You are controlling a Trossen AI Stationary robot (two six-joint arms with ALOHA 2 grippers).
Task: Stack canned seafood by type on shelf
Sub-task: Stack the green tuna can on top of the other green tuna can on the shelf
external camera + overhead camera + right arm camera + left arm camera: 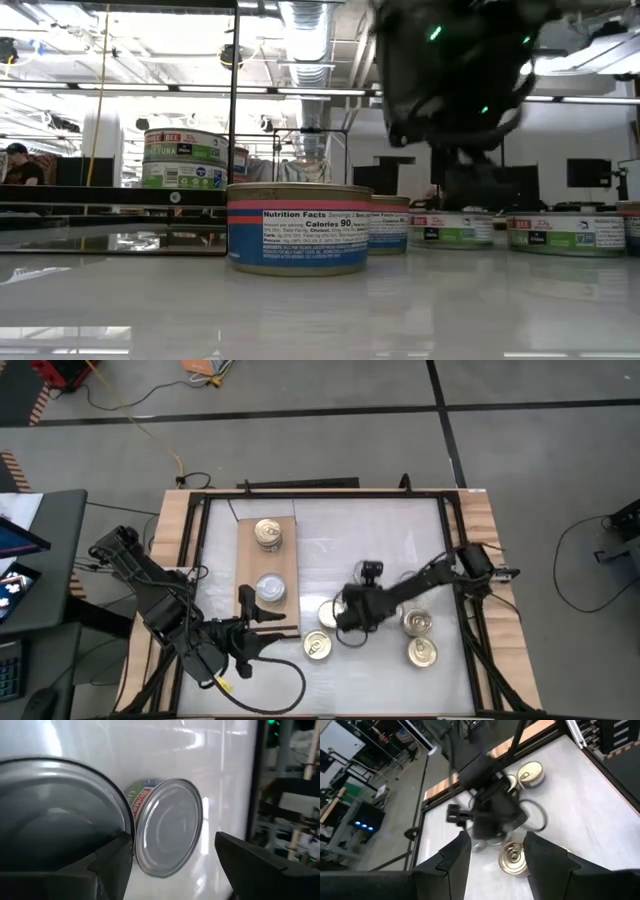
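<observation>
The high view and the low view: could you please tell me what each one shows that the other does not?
Only the high view shows the shelf board from above, with a gold-topped tin and a silver-topped tin on it, and the left gripper near its end. Only the low view shows tin side labels, such as the pink-and-blue nutrition label on the nearest tin. Both show the right gripper down among loose tins on the white table.
</observation>
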